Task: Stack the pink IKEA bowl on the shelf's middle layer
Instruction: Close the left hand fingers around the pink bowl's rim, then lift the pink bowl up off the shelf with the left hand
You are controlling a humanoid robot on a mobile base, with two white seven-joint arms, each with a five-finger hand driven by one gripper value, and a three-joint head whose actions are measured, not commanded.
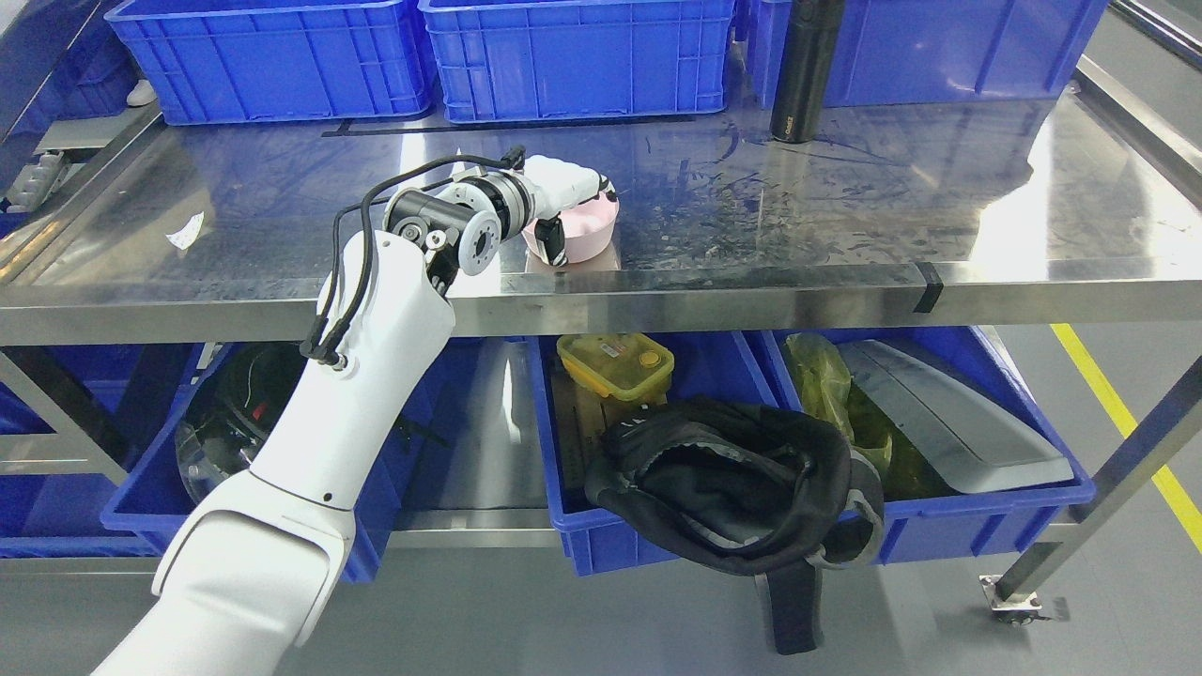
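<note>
Nearest the camera, low under the steel shelf [751,282], blue bins [986,526] hold a dark bag [732,488], a yellow lunchbox [615,364] and a grey panel [948,422]. The white left arm [310,469] rises from the lower left past these to the shelf's front edge.

On the shelf, close to that front edge and left of the middle, sits the pink bowl [582,235], upright on the metal. The left hand [563,192] lies over its near rim, one finger hooked down the outer wall and the rest curled across the top, so it appears to be gripping the bowl. The right hand is out of sight.

The bowl looks like light, stiff plastic: smooth and likely slippery on polished steel, not fragile. The rim, pinched between inside and outside, seems the best hold.

Farther back stands a black bottle [803,70], well apart, before a row of blue crates [573,56].
</note>
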